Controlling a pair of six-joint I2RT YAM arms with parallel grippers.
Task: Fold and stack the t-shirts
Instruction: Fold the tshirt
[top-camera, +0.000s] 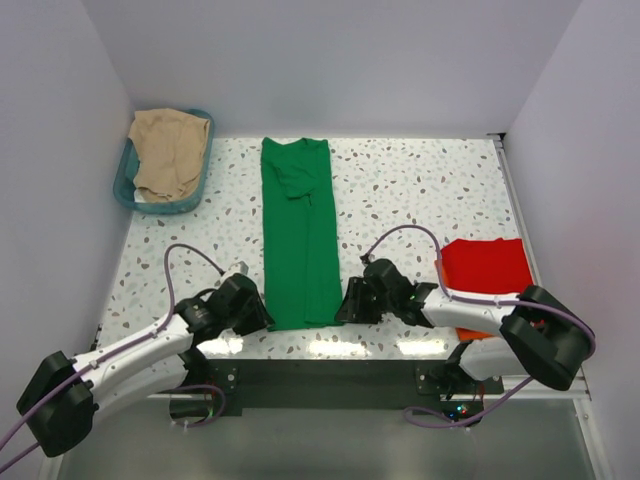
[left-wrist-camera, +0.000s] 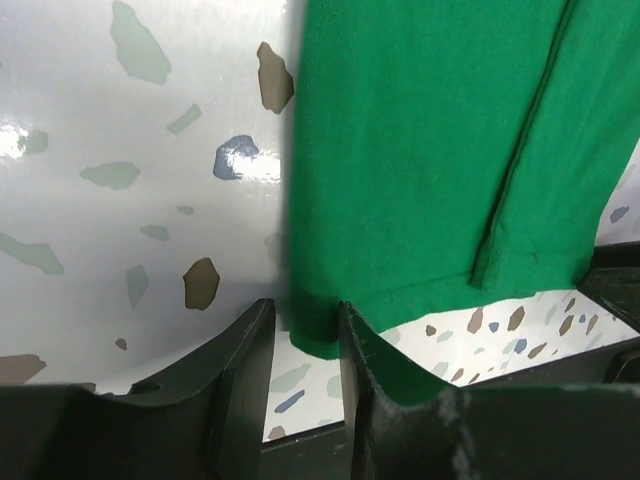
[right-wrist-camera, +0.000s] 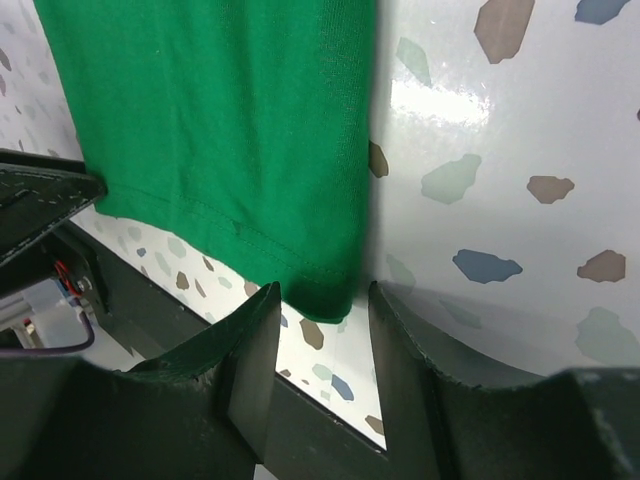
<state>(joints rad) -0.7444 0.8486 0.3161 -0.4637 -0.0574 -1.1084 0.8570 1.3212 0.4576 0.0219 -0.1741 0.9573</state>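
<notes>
I see the green t-shirt (top-camera: 298, 235) lying flat in the middle of the bench (top-camera: 420, 190). It is folded into one long strip that runs from the back to the near edge. My left fingers (top-camera: 262, 312) are at its near left corner and my right fingers (top-camera: 348, 303) are at its near right corner. Both pairs are open, with a corner of the cloth sitting in the gap between them. They are not pinching it yet.

The shirt looks soft, thin and light. I think it will flop and sag, so I want to grab both near corners together, through all the layers, so the fold does not fall open.

I count three t-shirts: one green, one red and an orange one under the red. The red t-shirt (top-camera: 487, 268) lies folded on the right, beside my right arm and well apart from the green one. There is also one teal basket (top-camera: 122, 190) at the back left, with one tan cloth (top-camera: 170, 150) in it.
</notes>
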